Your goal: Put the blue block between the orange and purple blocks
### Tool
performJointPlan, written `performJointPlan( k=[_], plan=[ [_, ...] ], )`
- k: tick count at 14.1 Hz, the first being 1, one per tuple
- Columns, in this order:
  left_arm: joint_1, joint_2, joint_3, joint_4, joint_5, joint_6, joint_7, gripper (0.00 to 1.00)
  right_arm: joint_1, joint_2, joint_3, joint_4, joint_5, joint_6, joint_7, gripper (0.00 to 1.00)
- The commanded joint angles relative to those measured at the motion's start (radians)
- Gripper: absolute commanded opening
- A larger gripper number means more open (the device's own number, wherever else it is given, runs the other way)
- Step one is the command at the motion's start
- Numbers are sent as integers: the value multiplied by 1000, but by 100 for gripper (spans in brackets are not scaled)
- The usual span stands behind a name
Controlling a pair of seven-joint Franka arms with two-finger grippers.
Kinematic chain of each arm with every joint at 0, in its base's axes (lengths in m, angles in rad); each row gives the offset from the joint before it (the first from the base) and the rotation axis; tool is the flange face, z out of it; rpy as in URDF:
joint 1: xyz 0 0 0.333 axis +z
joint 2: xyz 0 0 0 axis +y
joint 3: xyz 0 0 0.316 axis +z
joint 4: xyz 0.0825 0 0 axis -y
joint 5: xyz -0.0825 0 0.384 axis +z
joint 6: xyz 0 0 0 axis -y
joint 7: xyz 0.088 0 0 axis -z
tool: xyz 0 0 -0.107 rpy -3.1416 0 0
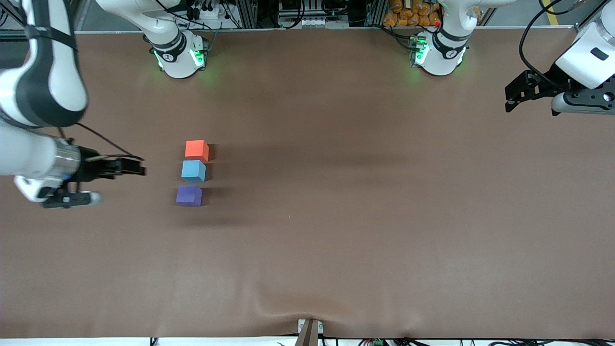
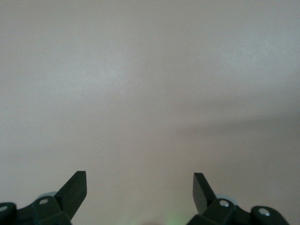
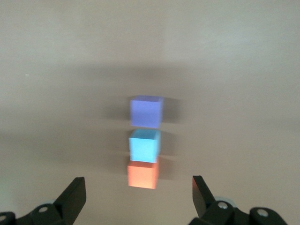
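The blue block [image 1: 193,171] sits on the table in a short row, between the orange block [image 1: 196,149] and the purple block [image 1: 189,195]. The orange one is farthest from the front camera and the purple one nearest. The blue block nearly touches the orange one, with a small gap to the purple one. My right gripper [image 1: 141,169] is open and empty beside the row, toward the right arm's end of the table. Its wrist view shows the purple [image 3: 146,111], blue [image 3: 145,145] and orange [image 3: 142,174] blocks ahead of the open gripper [image 3: 139,187]. My left gripper [image 1: 509,99] waits open and empty at the left arm's end.
The brown table cover [image 1: 336,216] has a wrinkle at its front edge near a small fixture [image 1: 309,331]. The left wrist view shows only bare cover [image 2: 150,93] beyond the open gripper [image 2: 140,185].
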Motion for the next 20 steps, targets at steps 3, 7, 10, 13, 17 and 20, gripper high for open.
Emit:
performJointPlan(
  k=[3,7,10,13,17,20],
  plan=[
    [6,9,-4,21,-5,-19,4,100,-91,27,16,229,-69,-159,-21,100],
    [6,9,-3,21,-5,-18,4,100,-148,22,13,349,-144,-298,-20,100],
    [6,9,-3,21,-4,-18,5,100,-132,-19,17,350,-218,-297,-6,100],
    [6,9,-4,21,-5,-18,4,100,-134,-122,17,283,-186,-295,-4,100],
    [6,9,-3,21,-5,-18,4,100,-140,-212,16,177,-199,-295,92,100],
    [6,9,-3,21,-4,-18,5,100,-134,-261,17,111,-216,-271,99,100]
  ],
)
